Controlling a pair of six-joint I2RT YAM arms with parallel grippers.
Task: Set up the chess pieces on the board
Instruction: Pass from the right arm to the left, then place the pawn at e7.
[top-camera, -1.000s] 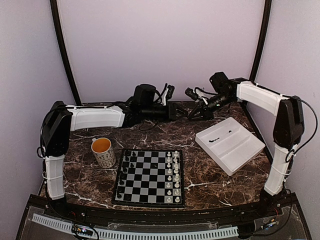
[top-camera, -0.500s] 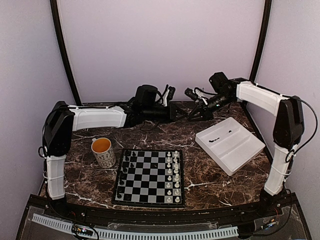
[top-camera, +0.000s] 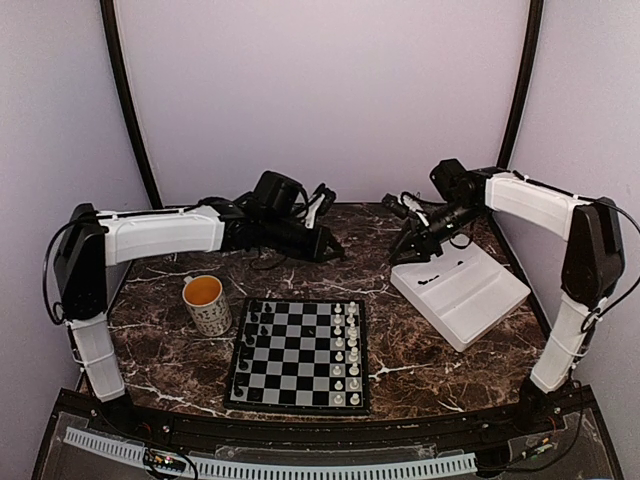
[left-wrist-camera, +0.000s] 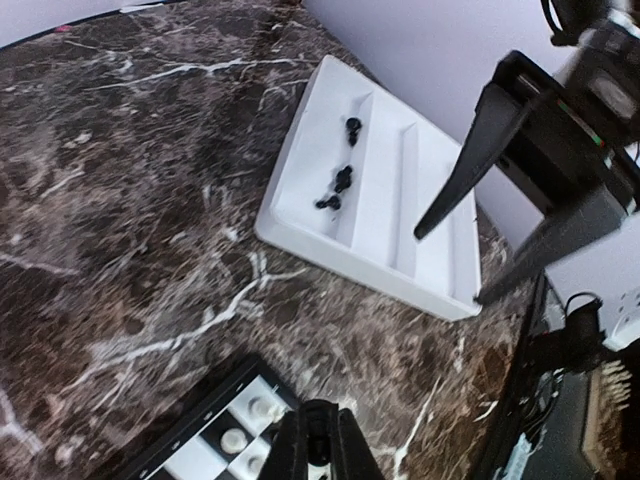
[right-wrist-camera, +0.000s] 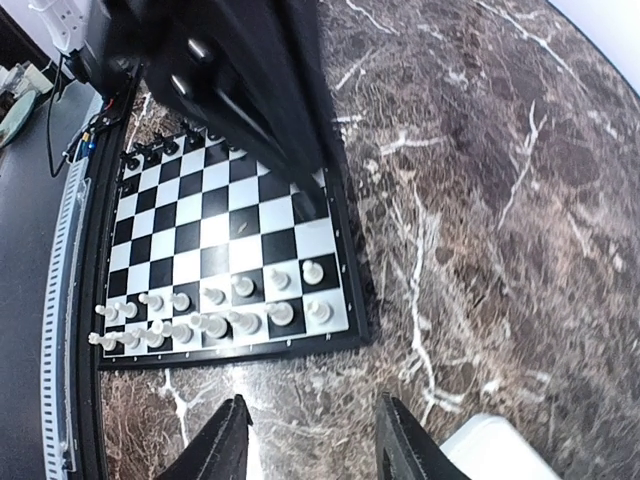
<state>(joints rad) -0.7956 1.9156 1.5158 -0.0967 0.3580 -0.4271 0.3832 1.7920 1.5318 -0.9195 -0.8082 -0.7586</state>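
The board (top-camera: 300, 352) lies at the table's front middle, with black chess pieces (top-camera: 245, 345) along its left columns and white figures (top-camera: 346, 350) along its right. More black pieces (top-camera: 436, 275) lie in the white tray (top-camera: 470, 300); they also show in the left wrist view (left-wrist-camera: 343, 180). My left gripper (top-camera: 337, 252) hovers behind the board. In the left wrist view it (left-wrist-camera: 320, 445) is shut on a small black chess piece above the board's corner (left-wrist-camera: 215, 435). My right gripper (top-camera: 399, 258) is open and empty at the tray's left corner, with its fingers (right-wrist-camera: 230, 440) wide apart.
A patterned mug (top-camera: 207, 303) with an orange inside stands left of the board. The tray sits at the right, angled, its corner in the right wrist view (right-wrist-camera: 490, 450). The left arm (right-wrist-camera: 250, 70) crosses the top of that view. Black frame posts stand at the back corners.
The two grippers, close together at the back middle, have drawn apart. The left arm swung left and nearer the board. The right gripper moved down toward the tray.
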